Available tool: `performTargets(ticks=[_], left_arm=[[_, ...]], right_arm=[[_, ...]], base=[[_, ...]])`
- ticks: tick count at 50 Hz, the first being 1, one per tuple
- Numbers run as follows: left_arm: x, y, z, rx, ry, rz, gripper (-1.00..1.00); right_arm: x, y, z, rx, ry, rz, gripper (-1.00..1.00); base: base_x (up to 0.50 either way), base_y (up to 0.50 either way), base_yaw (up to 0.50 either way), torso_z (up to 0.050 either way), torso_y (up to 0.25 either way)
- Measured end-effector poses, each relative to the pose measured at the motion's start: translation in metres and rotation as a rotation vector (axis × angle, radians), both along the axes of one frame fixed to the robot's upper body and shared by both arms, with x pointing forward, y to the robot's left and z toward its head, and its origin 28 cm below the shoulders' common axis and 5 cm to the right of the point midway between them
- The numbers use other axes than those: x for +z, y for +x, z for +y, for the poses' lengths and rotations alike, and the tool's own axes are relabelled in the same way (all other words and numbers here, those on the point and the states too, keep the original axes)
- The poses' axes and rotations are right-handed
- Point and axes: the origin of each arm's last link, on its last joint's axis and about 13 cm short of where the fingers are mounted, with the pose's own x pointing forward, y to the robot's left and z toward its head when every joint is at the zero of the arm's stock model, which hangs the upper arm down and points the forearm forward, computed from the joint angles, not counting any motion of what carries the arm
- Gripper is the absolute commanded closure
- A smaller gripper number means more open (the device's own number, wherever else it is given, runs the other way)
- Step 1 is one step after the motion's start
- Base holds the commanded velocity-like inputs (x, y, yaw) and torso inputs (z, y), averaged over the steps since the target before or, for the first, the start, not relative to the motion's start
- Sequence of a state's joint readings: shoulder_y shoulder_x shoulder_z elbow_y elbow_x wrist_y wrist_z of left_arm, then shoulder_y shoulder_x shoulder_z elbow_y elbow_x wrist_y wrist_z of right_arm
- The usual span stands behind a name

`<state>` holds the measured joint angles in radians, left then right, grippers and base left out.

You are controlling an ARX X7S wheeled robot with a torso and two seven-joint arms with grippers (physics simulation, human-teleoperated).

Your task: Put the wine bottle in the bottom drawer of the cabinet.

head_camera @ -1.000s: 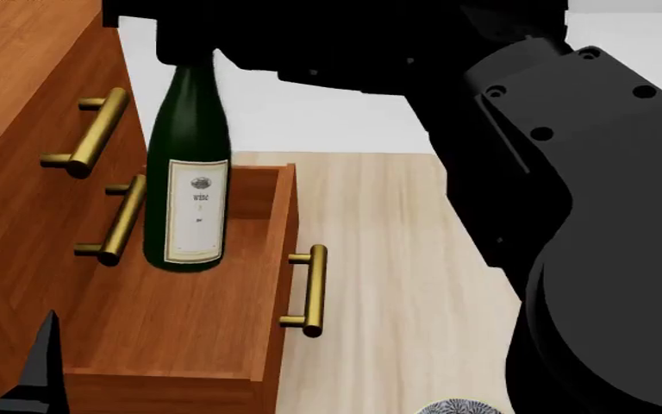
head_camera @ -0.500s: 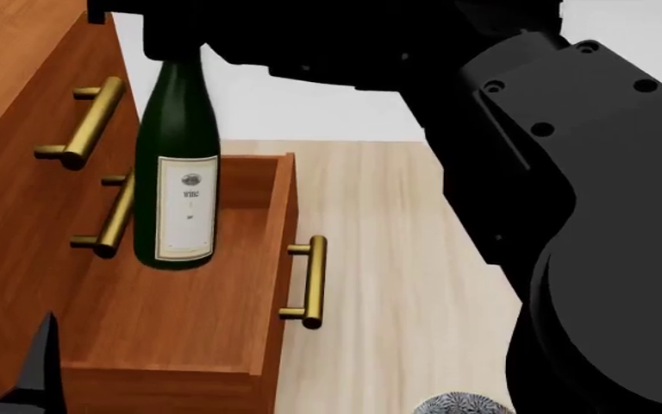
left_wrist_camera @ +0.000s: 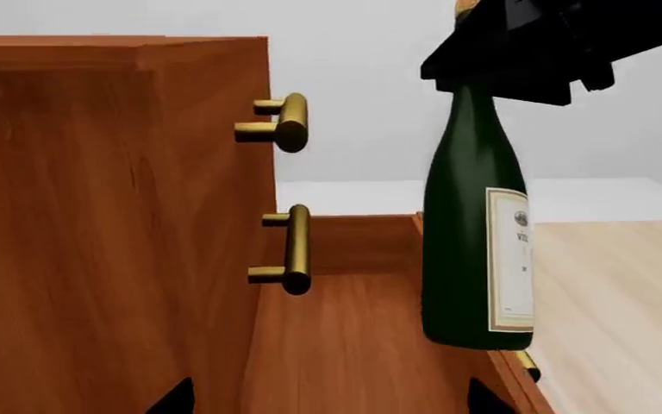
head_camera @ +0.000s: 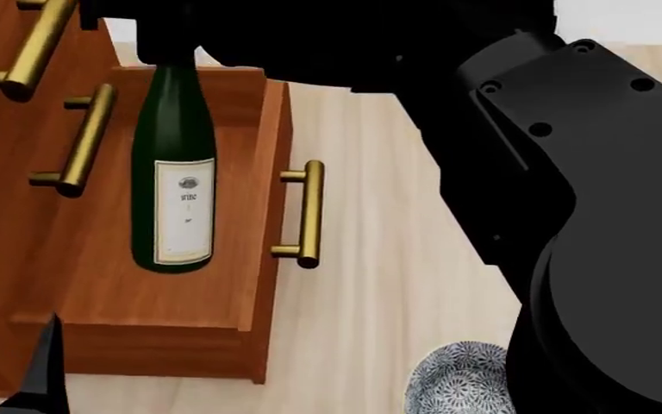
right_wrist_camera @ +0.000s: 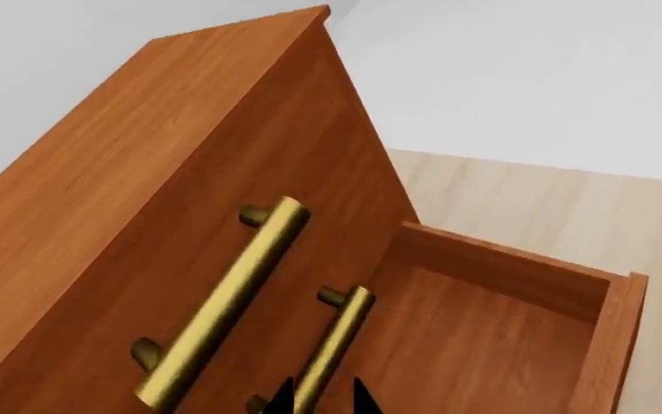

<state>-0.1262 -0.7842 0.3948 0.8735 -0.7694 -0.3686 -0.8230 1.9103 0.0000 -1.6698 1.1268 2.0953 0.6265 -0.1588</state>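
The wine bottle (head_camera: 176,172), dark green with a white label, hangs upright inside the outline of the pulled-out bottom drawer (head_camera: 135,297). Its base does not touch the drawer floor. My right gripper (head_camera: 176,47) is shut on the bottle's neck from above. In the left wrist view the bottle (left_wrist_camera: 475,233) hangs under that gripper (left_wrist_camera: 503,52), over the drawer (left_wrist_camera: 354,345). My left gripper (left_wrist_camera: 331,405) is open and empty, low in front of the cabinet (left_wrist_camera: 101,216). The right wrist view shows the gripper (right_wrist_camera: 321,398), the cabinet (right_wrist_camera: 135,172) and the drawer (right_wrist_camera: 481,345); the bottle is hidden there.
The drawer's brass handle (head_camera: 306,216) sticks out toward the pale wood floor (head_camera: 365,216). Two brass handles (head_camera: 84,142) of the upper drawer fronts are close to the bottle's left. A patterned bowl (head_camera: 458,379) lies on the floor near my right arm.
The head view has tilted down, so the cabinet and drawer sit higher in frame and the bowl shows more. The bottle, still held, hangs above the drawer.
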Motion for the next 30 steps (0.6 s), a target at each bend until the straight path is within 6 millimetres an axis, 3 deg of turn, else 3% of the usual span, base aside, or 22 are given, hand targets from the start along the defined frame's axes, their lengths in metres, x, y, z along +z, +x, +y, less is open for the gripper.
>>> performTargets(ticks=[30], left_arm=[[-0.0014, -0.0002, -0.0003, 0.000, 0.005, 0.001, -1.00]], right_arm=[[0.0083, -0.0041, 0.0048, 0.033, 0.018, -0.022, 1.00]], base=[[0.00, 0.00, 0.00, 0.000, -0.206]])
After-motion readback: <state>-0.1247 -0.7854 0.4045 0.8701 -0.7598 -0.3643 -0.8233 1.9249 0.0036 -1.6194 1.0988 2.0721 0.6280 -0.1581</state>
